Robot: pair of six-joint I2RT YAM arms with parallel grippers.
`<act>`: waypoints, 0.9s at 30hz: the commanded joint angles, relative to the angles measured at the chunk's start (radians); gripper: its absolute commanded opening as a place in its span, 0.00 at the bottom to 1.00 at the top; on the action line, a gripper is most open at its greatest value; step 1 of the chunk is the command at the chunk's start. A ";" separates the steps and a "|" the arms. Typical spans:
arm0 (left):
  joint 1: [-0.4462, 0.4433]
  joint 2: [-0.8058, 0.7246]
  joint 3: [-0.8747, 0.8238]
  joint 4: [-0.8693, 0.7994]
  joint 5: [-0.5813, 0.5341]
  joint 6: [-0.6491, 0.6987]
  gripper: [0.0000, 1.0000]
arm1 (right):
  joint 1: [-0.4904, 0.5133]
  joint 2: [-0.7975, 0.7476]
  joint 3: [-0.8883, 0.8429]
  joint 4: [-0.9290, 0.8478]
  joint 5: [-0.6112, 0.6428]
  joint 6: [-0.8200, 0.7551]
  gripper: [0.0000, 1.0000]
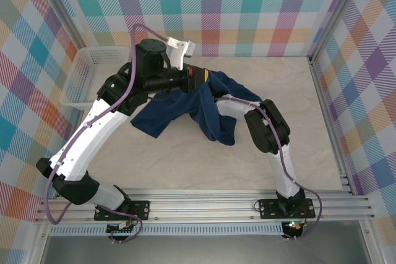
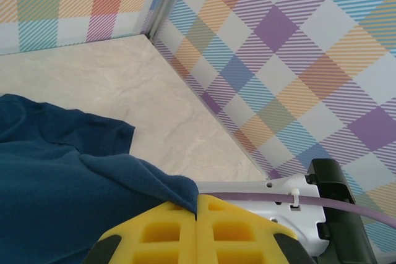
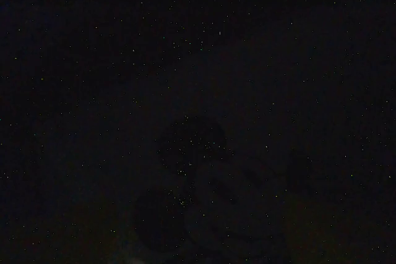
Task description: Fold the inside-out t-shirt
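t-shirt (image 2: 49,177) edge in left pincer (image 2: 197,207), table (image 2: 93,72) beyond

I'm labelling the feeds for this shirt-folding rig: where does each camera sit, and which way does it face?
Top external: above and behind the bases, looking down on the table; shows left arm, right arm, navy t-shirt, white mesh basket.
Left wrist: on the left arm, looking past the left pincer, shut on a t-shirt fold, toward the checked wall.
Right wrist: nearly black; its facing cannot be told.
Shared: top and left wrist both show t-shirt, table and right arm.
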 commanded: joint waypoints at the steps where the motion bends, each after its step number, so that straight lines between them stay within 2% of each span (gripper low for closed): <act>1: 0.009 -0.019 0.083 0.001 -0.010 0.041 0.00 | 0.004 0.064 0.042 -0.130 0.004 -0.063 0.72; 7: 0.014 -0.038 0.162 -0.018 -0.007 0.058 0.00 | -0.001 0.092 0.096 -0.158 -0.006 -0.091 0.77; 12: 0.015 -0.036 0.154 -0.028 0.014 0.059 0.00 | -0.018 0.110 0.132 -0.194 -0.010 -0.111 0.81; 16: 0.018 -0.045 0.140 -0.031 -0.013 0.062 0.00 | -0.021 0.132 0.139 -0.233 -0.032 -0.119 0.75; 20: 0.030 -0.074 0.137 -0.047 -0.117 0.070 0.00 | -0.021 0.111 0.057 -0.211 -0.078 -0.112 0.49; 24: 0.071 -0.118 0.057 -0.043 -0.274 0.067 0.00 | -0.025 0.067 0.003 -0.184 -0.115 -0.142 0.09; 25: 0.086 -0.127 0.034 -0.040 -0.305 0.064 0.00 | -0.026 0.049 -0.008 -0.176 -0.127 -0.155 0.02; 27: 0.121 -0.142 -0.012 -0.031 -0.357 0.051 0.00 | -0.028 0.009 -0.036 -0.157 -0.152 -0.180 0.00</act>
